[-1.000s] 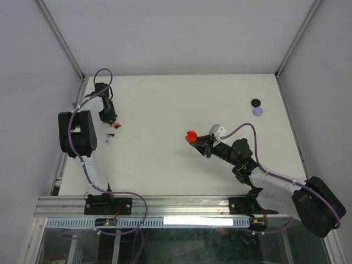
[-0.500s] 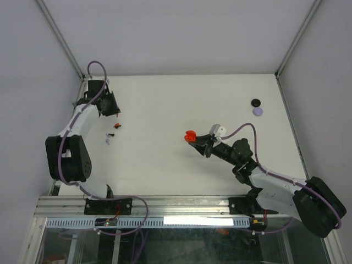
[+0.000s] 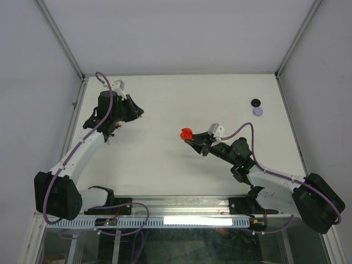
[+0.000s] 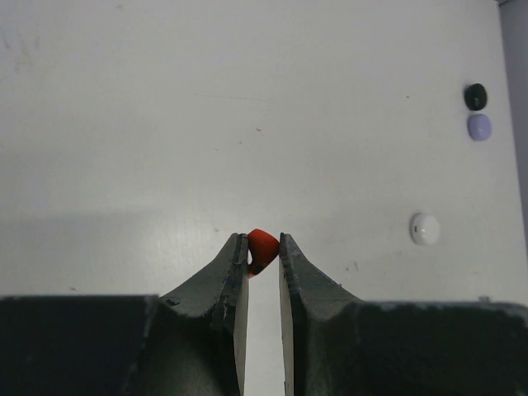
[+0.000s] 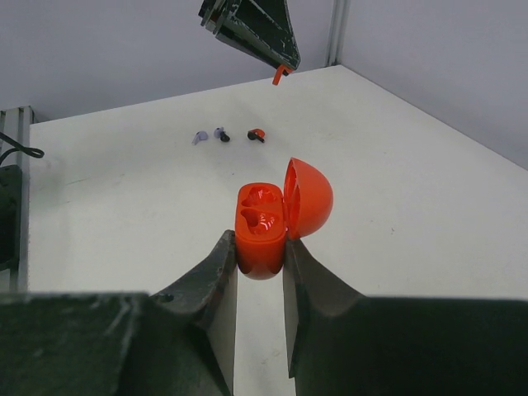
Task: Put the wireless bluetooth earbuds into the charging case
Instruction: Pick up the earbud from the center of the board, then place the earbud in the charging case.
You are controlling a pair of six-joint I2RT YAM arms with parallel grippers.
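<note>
My right gripper (image 5: 260,241) is shut on the red charging case (image 5: 262,239), lid (image 5: 309,198) hinged open and both sockets empty; from above the case (image 3: 186,133) hangs over mid-table. My left gripper (image 4: 262,241) is shut on a small red earbud (image 4: 264,249) pinched at its very tips. It hovers at the far left (image 3: 139,113), well apart from the case. In the right wrist view the left gripper's fingers (image 5: 252,29) show at the top with the red earbud (image 5: 280,76) sticking out below. Five more earbuds lie on the table: two lavender (image 5: 198,137), two dark (image 5: 221,134), one red.
A black round piece (image 3: 256,102) and a lavender one (image 3: 257,111) sit at the far right near the wall; both show in the left wrist view (image 4: 475,96) (image 4: 479,127), with a white round piece (image 4: 424,228) nearer. Enclosure walls (image 3: 66,55) bound the table.
My left arm has swung out from the far-left corner toward the middle, carrying the red earbud. The right gripper with the case has shifted slightly left.
</note>
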